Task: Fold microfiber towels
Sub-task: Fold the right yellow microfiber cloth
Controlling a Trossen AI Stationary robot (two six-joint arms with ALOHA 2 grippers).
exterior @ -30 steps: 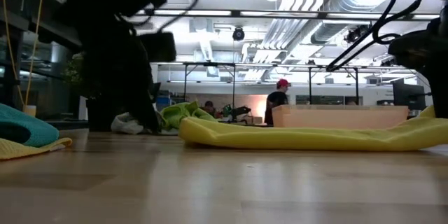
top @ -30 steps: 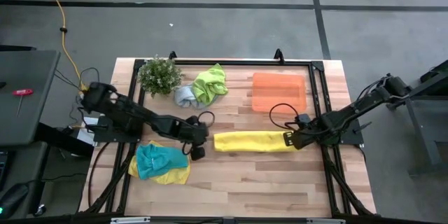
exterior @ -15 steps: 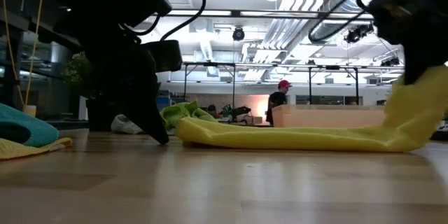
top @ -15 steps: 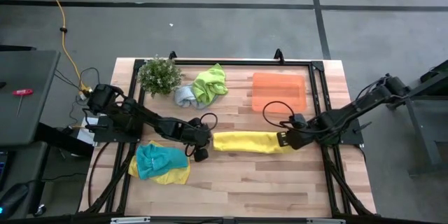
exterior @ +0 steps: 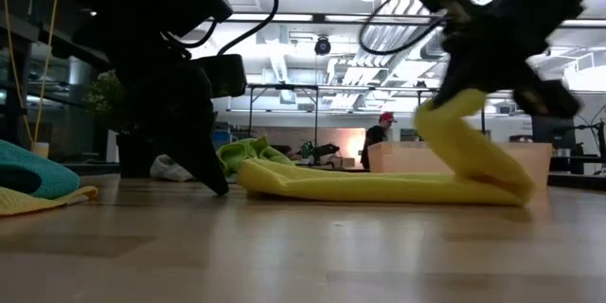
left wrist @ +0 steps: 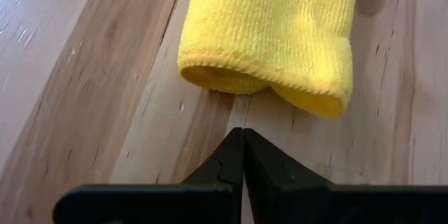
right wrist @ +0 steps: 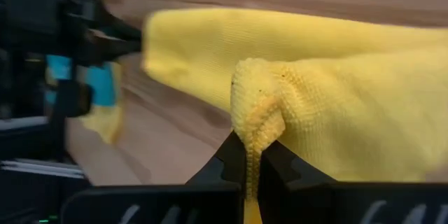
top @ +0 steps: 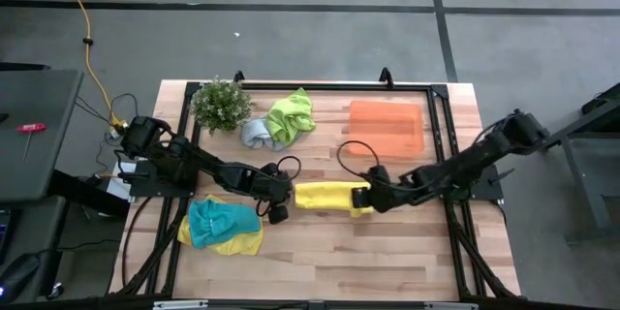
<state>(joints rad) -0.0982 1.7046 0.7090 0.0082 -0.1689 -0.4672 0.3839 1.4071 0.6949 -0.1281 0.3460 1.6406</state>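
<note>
The right end effector (top: pixel 365 197) is closed on one end of a long yellow towel (top: pixel 327 196) and holds this end lifted above the tabletop (top: pixel 387 252), folded back over the rest of the towel, which lies flat in the middle. In the right wrist view the fingers pinch a small bunch of the cloth edge. The left end effector (top: pixel 288 192) is fully closed with nothing in it, its tips on the wood just beside the towel's other end; in the left wrist view this hemmed end (left wrist: pixel 280 84) is a rounded, folded lip, near the tips but apart from them. Near the front left edge a teal towel (top: pixel 218 221) lies on a second yellow towel (top: pixel 242 244). At the back, a lime green towel (top: pixel 291 114) and a pale grey towel (top: pixel 255 133) lie crumpled between a small plant (top: pixel 221 104) and an orange tray (top: pixel 387 127). The front strip of the tabletop is bare wood.
</note>
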